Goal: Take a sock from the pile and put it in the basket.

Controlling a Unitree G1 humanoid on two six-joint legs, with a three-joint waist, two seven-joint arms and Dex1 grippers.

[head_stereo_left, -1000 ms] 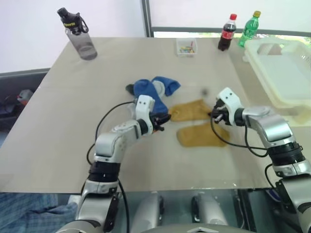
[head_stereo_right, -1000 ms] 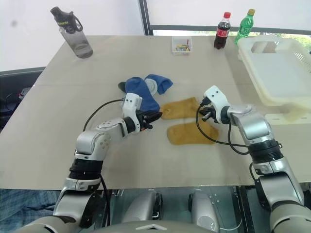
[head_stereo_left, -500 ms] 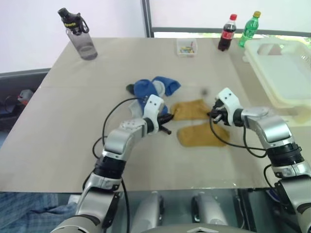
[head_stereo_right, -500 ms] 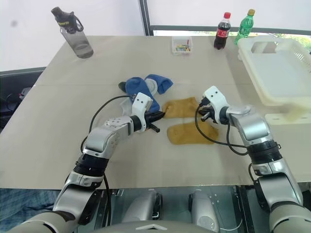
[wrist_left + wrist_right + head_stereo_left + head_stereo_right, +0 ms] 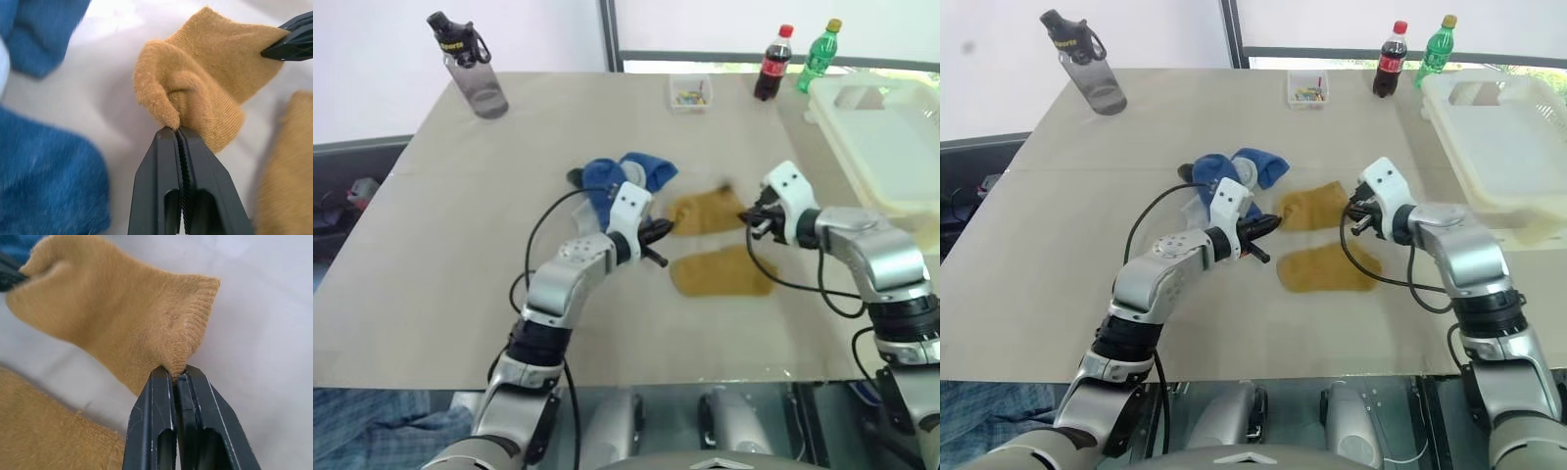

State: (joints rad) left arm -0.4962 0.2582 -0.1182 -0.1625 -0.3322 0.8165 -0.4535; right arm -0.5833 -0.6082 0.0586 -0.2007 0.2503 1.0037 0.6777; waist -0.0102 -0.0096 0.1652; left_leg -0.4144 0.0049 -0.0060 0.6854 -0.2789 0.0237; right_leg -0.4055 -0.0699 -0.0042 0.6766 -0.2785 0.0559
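Bottles (image 5: 793, 59) beside basket (image 5: 886, 147), behind sock pile (image 5: 622, 176).

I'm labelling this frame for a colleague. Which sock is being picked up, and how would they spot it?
On the beige table, look between the two grippers. The mustard sock hangs stretched between them, pinched at each end, while the other mustard sock lies flat just nearer the robot, untouched.
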